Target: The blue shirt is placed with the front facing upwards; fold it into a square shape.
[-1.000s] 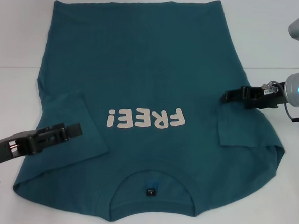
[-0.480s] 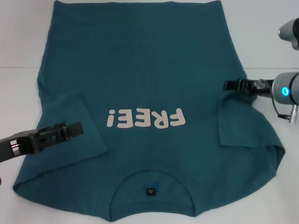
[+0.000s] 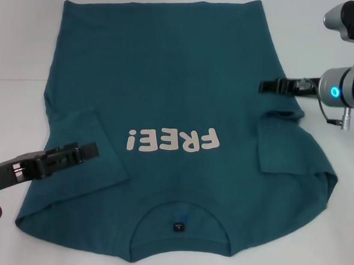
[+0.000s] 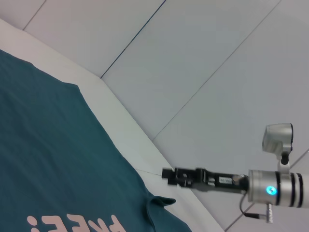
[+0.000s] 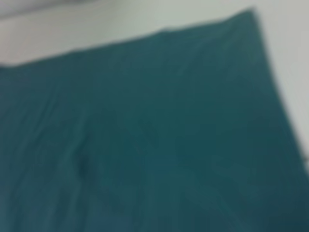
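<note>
While lying flat and front-up on the white tabletop [image 3: 13, 50], large dark teal-blue short-sleeved cotton T-shirt [image 3: 167, 90] covering most of the head view: collar at 6 o'clock, hem at 12 o'clock. Pale "FREE!" lettering [image 3: 171, 142] reading upside down just below centre. Small dark neck label [image 3: 178, 227] sitting inside the collar at 6 o'clock. Both sleeves lying folded inward onto the body, one at 8 o'clock, one at 4 o'clock.

Black left gripper [image 3: 86, 150] hovering at 8 o'clock over the folded left sleeve, pointing toward the lettering; fingers spread wide apart, nothing between them.

Black right gripper [image 3: 265, 86] reaching in from 3 o'clock, tip over the shirt's right edge, above the small raised pucker of cloth at the sleeve seam. Jaw state: cannot tell. Silver wrist with glowing blue ring [image 3: 334, 92] trailing behind, off the cloth.

Left wrist view showing the shirt's edge [image 4: 58, 159], part of the lettering, and the right gripper [image 4: 166, 174] raised clear of the cloth. Right wrist view filling with blurred teal fabric [image 5: 145, 135], table at the margin.
</note>
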Controlling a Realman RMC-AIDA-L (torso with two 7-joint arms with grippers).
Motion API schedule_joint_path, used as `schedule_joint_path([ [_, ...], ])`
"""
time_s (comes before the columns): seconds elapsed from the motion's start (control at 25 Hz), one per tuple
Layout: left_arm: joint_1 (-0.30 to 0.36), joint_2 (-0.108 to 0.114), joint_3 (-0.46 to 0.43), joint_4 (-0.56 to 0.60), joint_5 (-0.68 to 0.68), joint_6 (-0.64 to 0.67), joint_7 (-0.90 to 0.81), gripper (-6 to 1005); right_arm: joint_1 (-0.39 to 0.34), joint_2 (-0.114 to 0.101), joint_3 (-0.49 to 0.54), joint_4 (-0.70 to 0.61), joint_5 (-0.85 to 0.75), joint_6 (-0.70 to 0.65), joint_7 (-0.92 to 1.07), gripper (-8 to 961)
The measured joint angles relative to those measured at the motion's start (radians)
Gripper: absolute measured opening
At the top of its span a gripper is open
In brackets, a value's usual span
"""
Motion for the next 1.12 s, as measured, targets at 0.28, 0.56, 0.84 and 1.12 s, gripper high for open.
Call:
schedule_joint_path([
  [0.28,-0.001,0.000,-0.001,-0.002,0.000,-0.002,0.000,914,-0.042,-0.034,0.003,-0.123,0.001,-0.383,0.055,801],
  [0.56,-0.005,-0.001,0.002,-0.010,0.000,-0.002,0.000,914,-0.069,-0.027,-0.003,-0.123,-0.039,-0.339,0.065,802],
  [0.84,-0.010,-0.001,0.001,-0.017,-0.004,0.000,0.000,914,-0.063,-0.011,-0.005,-0.034,-0.043,-0.152,0.055,802],
  [1.12,-0.011,0.000,0.002,-0.022,-0.006,0.000,0.000,914,-0.046,0.005,-0.007,-0.001,-0.037,0.059,0.038,802],
])
